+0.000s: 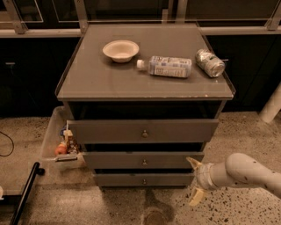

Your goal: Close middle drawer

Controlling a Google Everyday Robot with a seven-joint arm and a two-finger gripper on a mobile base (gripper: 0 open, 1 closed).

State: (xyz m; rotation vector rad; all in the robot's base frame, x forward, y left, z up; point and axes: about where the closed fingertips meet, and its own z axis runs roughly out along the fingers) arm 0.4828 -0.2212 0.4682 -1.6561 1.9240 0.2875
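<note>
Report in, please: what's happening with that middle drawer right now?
Tool open, empty, low at the cabinet front right. Middle drawer partly out, tool at its right end, contact unclear. Nothing blocking it.

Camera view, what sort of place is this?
Likely an office or lab break area: speckled stone floor, glazed partitions, a grey cabinet holding bowl, bottle and can. The gripper sits low right, beside the middle drawer, jaws open.
</note>
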